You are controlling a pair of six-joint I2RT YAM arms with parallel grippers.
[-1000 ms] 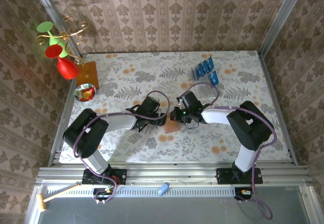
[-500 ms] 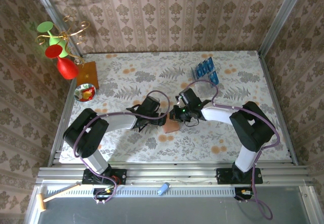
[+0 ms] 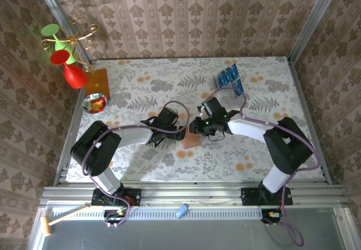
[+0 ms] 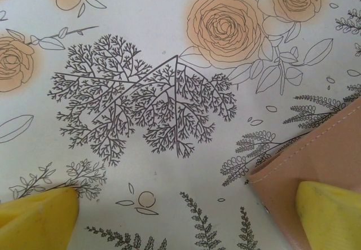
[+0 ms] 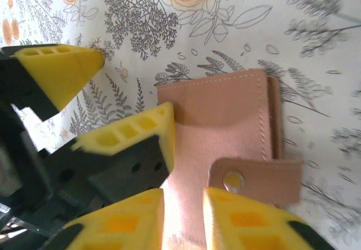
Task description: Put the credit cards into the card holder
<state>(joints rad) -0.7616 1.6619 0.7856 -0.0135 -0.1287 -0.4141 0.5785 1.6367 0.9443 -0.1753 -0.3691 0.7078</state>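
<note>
The card holder [image 3: 190, 141], a salmon-brown wallet, lies closed on the floral cloth between both grippers. In the right wrist view the card holder [image 5: 225, 114] has its snap tab [image 5: 256, 178] lying across it. My right gripper [image 5: 183, 219] hovers just over it, jaws a narrow gap apart with nothing pinched. My left gripper [image 4: 183, 227] is wide open; one yellow fingertip [image 4: 330, 216] rests on the card holder's corner [image 4: 321, 154]. From above, the left gripper [image 3: 180, 132] and right gripper [image 3: 195, 129] nearly meet. The blue credit cards [image 3: 227, 75] stand at the back right.
The cards sit in a clear rack [image 3: 237, 85]. At the far left are a red vase [image 3: 73, 76], a gold stand with cups [image 3: 62, 45], a wooden board [image 3: 97, 83] and a small bowl [image 3: 94, 103]. Metal frame rails border the table.
My right gripper's jaws have parted from shut to a narrow gap, and the right arm's elbow has swung rightward. The left arm and the card holder stay put.
</note>
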